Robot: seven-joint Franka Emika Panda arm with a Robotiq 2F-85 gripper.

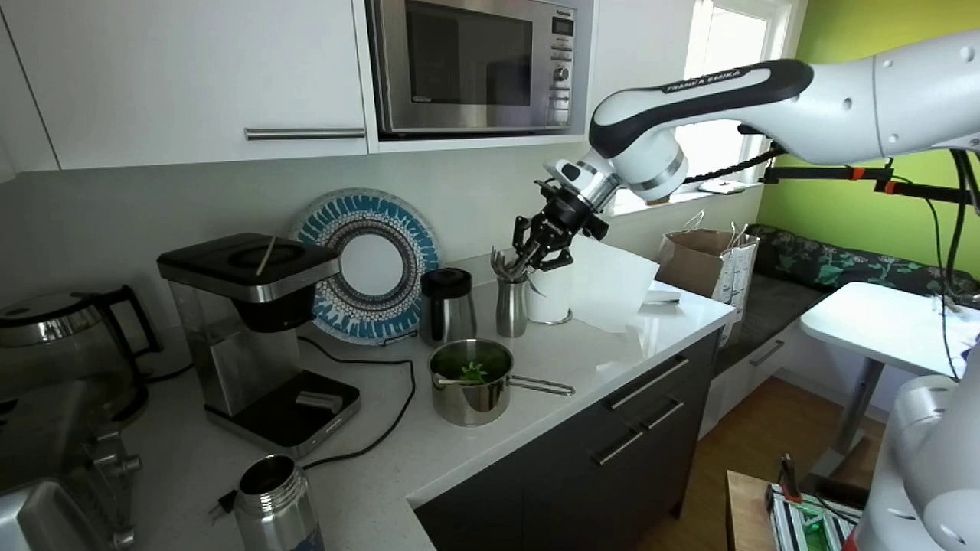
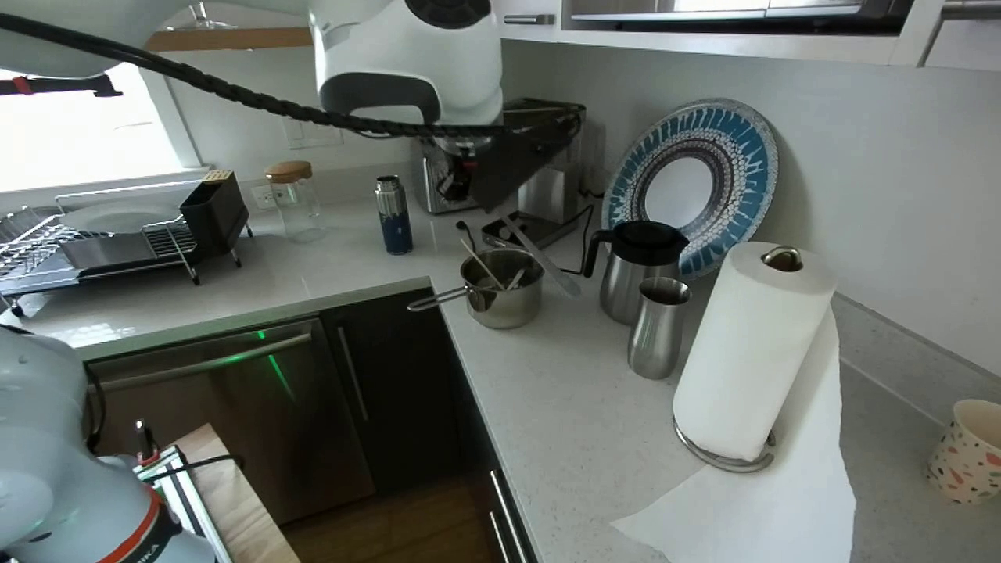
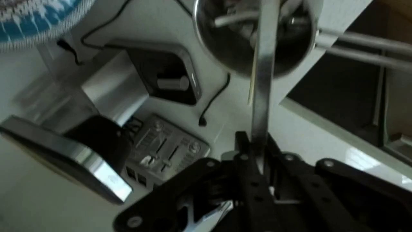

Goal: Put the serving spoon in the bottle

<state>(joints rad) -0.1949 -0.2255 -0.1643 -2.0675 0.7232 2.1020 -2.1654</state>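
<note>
My gripper [image 3: 256,141] is shut on the flat silver handle of the serving spoon [image 3: 265,64]. The handle runs up the wrist view, across the pot, to the top edge; no round bowl shows there. In an exterior view the spoon [image 2: 541,252] slants down from the blurred gripper [image 2: 491,199], above the counter. The silvery bottle [image 2: 658,332] stands upright, its mouth open with nothing sticking out. In an exterior view the gripper [image 1: 540,249] is above and right of the bottle [image 1: 511,310]. The spoon's silver end [image 1: 507,265] overlaps the bottle's mouth there, its shape unclear.
A steel pot [image 1: 471,402] with sticks in it stands near the bottle, handle [image 2: 438,299] outward. A dark-lidded jug [image 2: 645,266] and a paper towel roll [image 2: 751,352] flank the bottle. A patterned plate [image 1: 371,214], coffee maker [image 1: 245,268] and thermos [image 2: 393,215] stand farther off.
</note>
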